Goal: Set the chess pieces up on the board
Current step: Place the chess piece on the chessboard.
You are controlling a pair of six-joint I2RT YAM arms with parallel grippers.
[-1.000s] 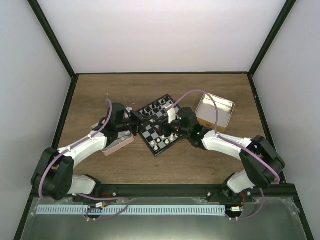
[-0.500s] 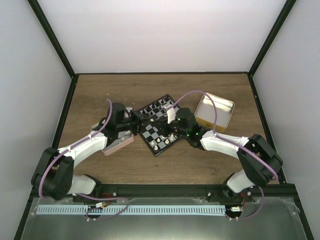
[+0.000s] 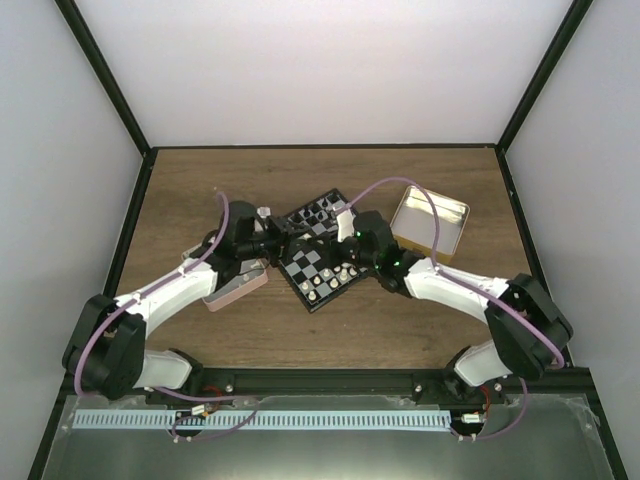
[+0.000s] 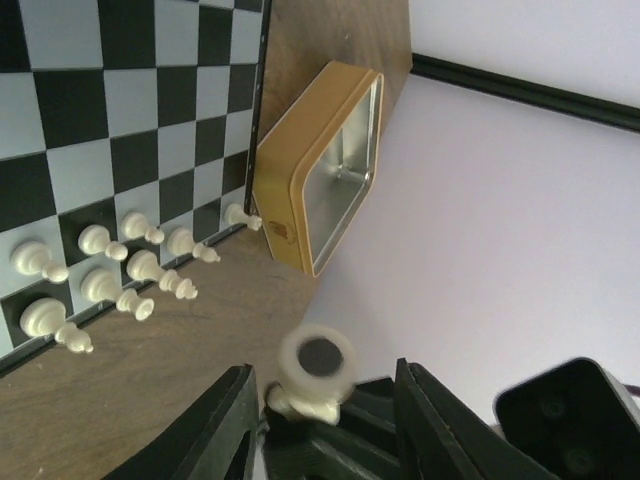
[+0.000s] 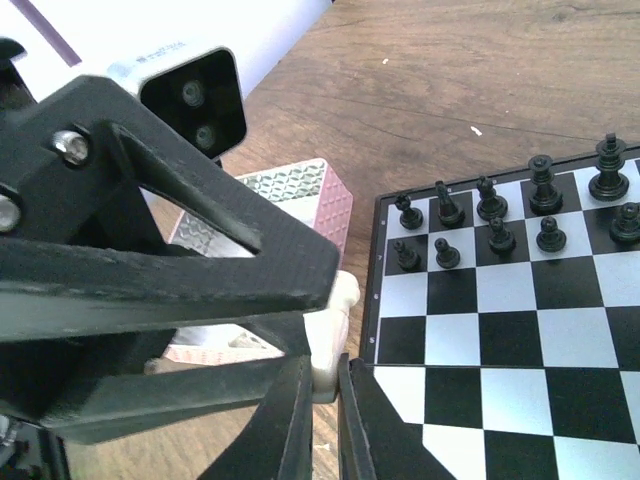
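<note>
Over the board's (image 3: 318, 304) left corner the two grippers meet. My right gripper (image 5: 322, 362) is shut on a cream-white chess piece (image 5: 335, 300), pinching its upper end. In the left wrist view the same piece (image 4: 318, 358) shows its round dark underside between the jaws of my left gripper (image 4: 322, 378), which stand open with a gap on each side. Several cream-white pieces (image 4: 130, 272) stand in two rows along one edge of the board (image 4: 130, 100). Seen from above, the left gripper (image 3: 280, 238) and right gripper (image 3: 298, 242) almost touch.
Black pieces (image 5: 490, 222) fill the far rows of the board (image 5: 520, 350). A gold tin (image 4: 320, 160) lies open just off the board's right side (image 3: 430, 222). A pink tin (image 5: 300, 200) sits under the left arm (image 3: 235, 288).
The right gripper reached left to the left gripper and shut on the cream-white piece. The left gripper's jaws have opened off that piece.
</note>
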